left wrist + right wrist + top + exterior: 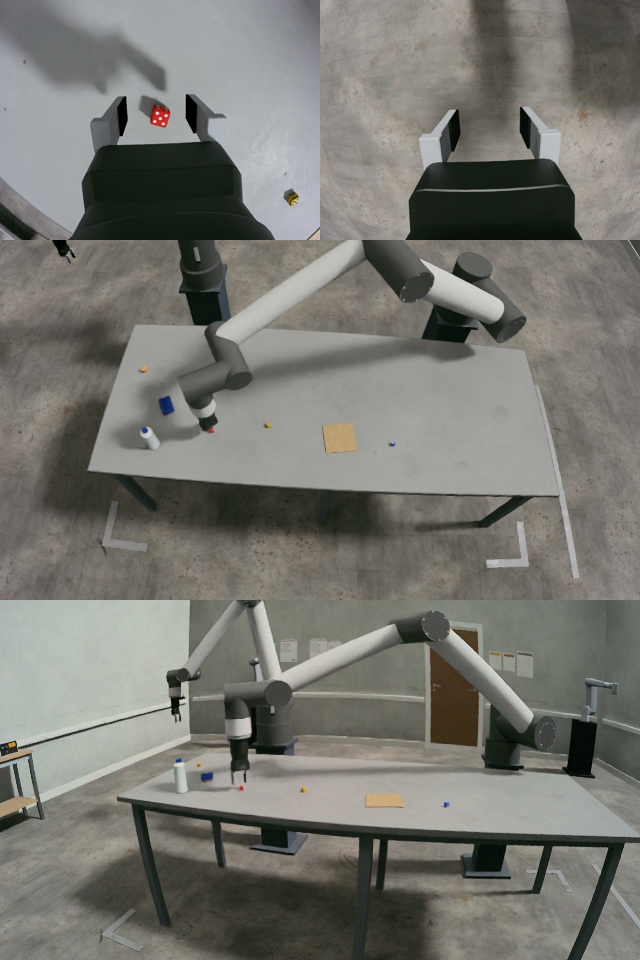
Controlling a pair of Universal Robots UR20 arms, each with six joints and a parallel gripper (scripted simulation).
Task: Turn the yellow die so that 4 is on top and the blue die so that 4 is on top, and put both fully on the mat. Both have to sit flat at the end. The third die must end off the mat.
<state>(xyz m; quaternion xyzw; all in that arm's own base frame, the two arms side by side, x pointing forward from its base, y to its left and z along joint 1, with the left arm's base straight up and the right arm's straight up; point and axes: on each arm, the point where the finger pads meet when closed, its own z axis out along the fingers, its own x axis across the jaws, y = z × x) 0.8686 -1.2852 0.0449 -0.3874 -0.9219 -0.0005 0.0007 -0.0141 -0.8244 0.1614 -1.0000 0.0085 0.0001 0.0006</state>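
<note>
The red die (pixel 211 430) (pixel 241 788) (pixel 160 116) lies on the table, its five-pip face towards the left wrist camera. My left gripper (pixel 239 781) (pixel 156 107) is open just above it, and the die shows between the fingers. The yellow die (pixel 268 425) (pixel 303 790) (pixel 293 198) lies between the red die and the mat; its top number is hard to tell. The blue die (pixel 392 444) (pixel 446 804) lies beyond the mat, too small to read. The tan mat (pixel 340 438) (pixel 384 801) bears no die. My right gripper (pixel 489 121) (pixel 70 258) (pixel 177 719) is open and empty, away from the table.
A white bottle (pixel 150 438) (pixel 180 778) with a blue cap stands near the table's left end. A dark blue block (pixel 166 405) (pixel 207 776) and a small orange piece (pixel 144 369) (pixel 200 764) lie behind it. The left arm reaches across above the table.
</note>
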